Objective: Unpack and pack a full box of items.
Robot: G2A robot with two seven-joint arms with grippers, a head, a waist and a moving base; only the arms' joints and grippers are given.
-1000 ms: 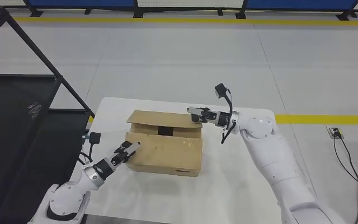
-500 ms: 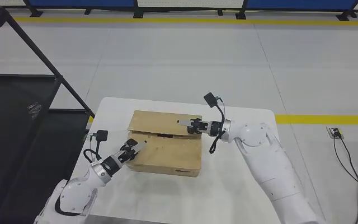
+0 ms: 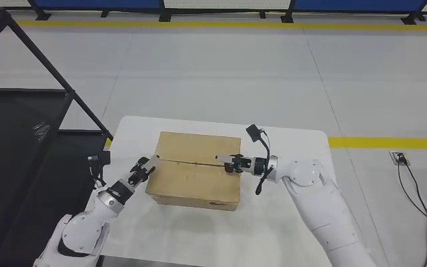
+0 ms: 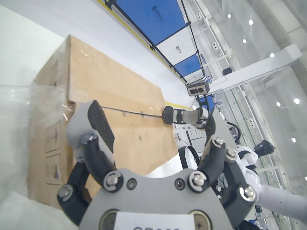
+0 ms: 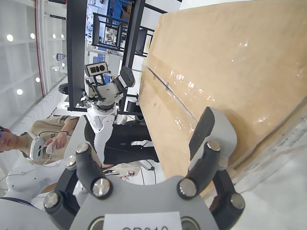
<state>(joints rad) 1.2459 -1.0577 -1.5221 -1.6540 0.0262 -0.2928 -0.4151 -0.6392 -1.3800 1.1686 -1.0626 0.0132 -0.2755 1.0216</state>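
We judge packing nearly done: flaps of the box (image 3: 193, 170) lie shut, our left end effector (image 3: 148, 164) and right end effector (image 3: 221, 159) both open, empty.

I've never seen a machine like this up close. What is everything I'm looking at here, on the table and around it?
box: one, brown cardboard, middle of the table, top flaps shut with a seam across the top.
table: one, white, under the box.
frame: one, black with dark netting, on the floor beside the table, on the left arm's side.
floor lines: two, yellow, one beside the table, one along the far edge of the floor.
cable: one, black, on the floor past the right arm.
left gripper: one, grey and black, open, at the box's end by the seam.
right gripper: one, grey and black, open, over the box's top at the seam.
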